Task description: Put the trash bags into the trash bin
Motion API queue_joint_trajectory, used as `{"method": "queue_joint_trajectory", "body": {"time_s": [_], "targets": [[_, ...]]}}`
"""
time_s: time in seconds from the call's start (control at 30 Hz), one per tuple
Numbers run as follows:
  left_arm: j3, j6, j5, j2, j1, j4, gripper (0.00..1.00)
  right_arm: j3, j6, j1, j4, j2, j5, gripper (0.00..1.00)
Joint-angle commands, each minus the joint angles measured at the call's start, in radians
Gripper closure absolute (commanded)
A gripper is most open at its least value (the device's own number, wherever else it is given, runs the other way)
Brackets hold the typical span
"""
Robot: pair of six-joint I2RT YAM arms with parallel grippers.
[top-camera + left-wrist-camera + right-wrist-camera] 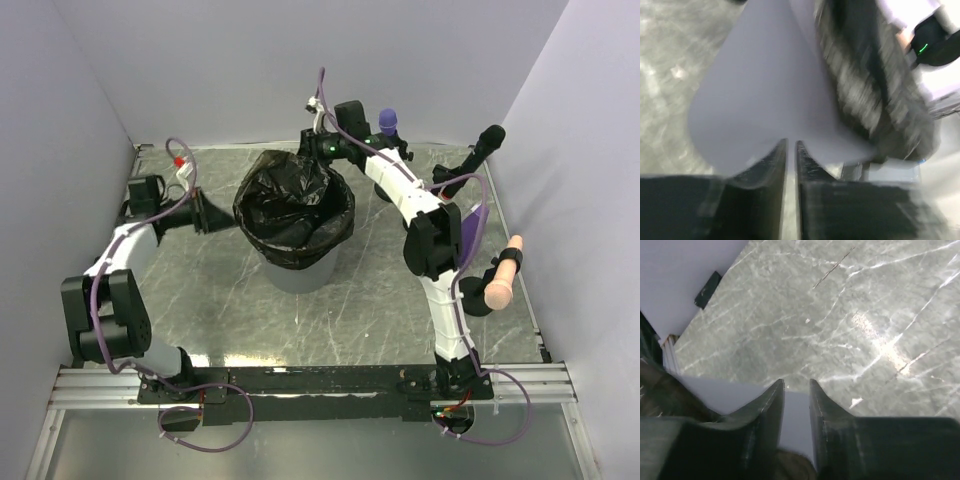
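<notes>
The light grey trash bin [300,272] stands mid-table, lined with a black trash bag [295,210] that is folded over its rim. My left gripper [215,213] sits just left of the bin; in its wrist view the fingers [772,165] stand almost together with nothing seen between them, facing the bin wall [755,100] and the blurred bag [870,75]. My right gripper [315,145] hangs at the bin's far rim. Its jaws [796,385] are a little apart over the grey bin wall [730,395], with dark bag film [665,390] at the lower left.
At the back right stand a purple-capped object [388,118] and a black handle [488,140]. A peach cylinder [503,275] and a purple piece [472,225] lie by the right wall. White walls close in the marble table [850,300].
</notes>
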Motion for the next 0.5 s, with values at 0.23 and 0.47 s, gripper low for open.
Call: {"method": "queue_joint_trajectory", "body": {"time_s": [0.23, 0.47], "targets": [[0.373, 1.316, 0.238, 0.260, 0.248, -1.415, 0.24, 0.097, -0.128, -0.103, -0.008, -0.127, 0.175, 0.27], [0.642, 1.186, 0.345, 0.375, 0.153, -1.412, 0.03, -0.017, -0.230, -0.132, -0.074, -0.305, 0.258, 0.18]]}}
